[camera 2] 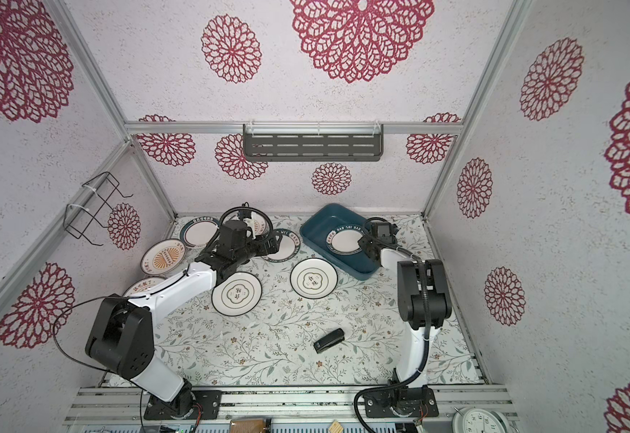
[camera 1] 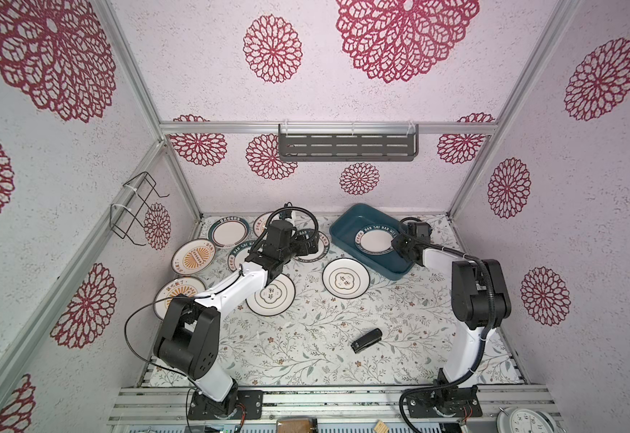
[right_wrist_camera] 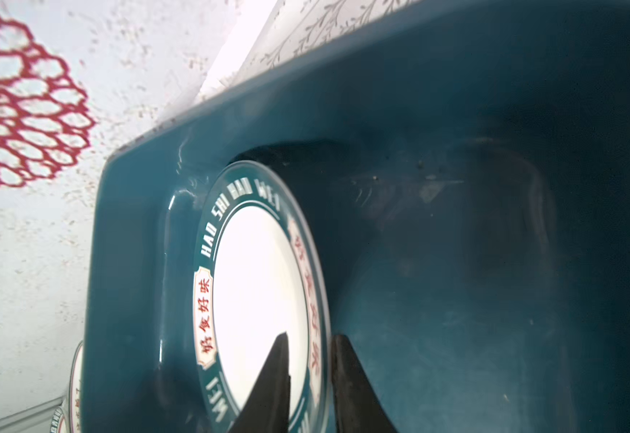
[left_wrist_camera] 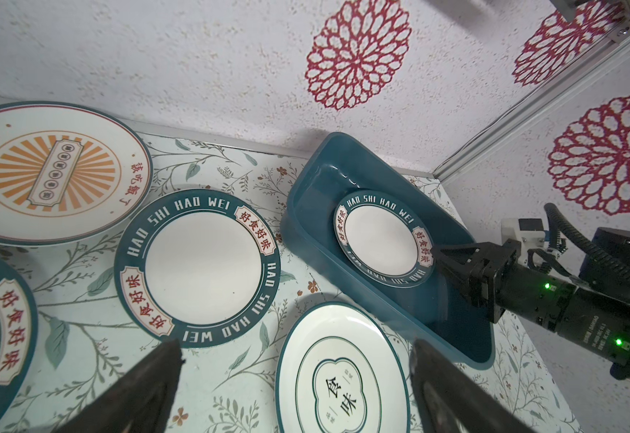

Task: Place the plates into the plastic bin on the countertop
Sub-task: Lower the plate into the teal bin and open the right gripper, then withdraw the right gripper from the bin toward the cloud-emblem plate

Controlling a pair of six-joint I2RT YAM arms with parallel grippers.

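A lettered-rim plate [camera 1: 375, 240] [left_wrist_camera: 381, 240] [right_wrist_camera: 257, 285] lies flat inside the plastic bin [camera 1: 347, 225] [left_wrist_camera: 306, 195] at the back right of the countertop [camera 1: 306, 348]. My right gripper [camera 1: 397, 243] [right_wrist_camera: 310, 337] straddles that plate's near rim, its fingers slightly apart and open. Several more plates lie on the countertop: a ringed one [camera 1: 346, 278] [left_wrist_camera: 343, 375] beside the bin, another ringed one [camera 1: 272, 296], three sunburst ones [camera 1: 193, 256] and lettered ones [camera 1: 229, 231] [left_wrist_camera: 197, 268]. My left gripper [camera 1: 307, 241] [left_wrist_camera: 294, 348] hangs wide open and empty above them.
A small black object [camera 1: 366, 340] lies on the front middle of the countertop. A grey slotted shelf [camera 1: 347, 146] hangs on the back wall and a black wire rack [camera 1: 137, 206] on the left wall. Walls close in on three sides.
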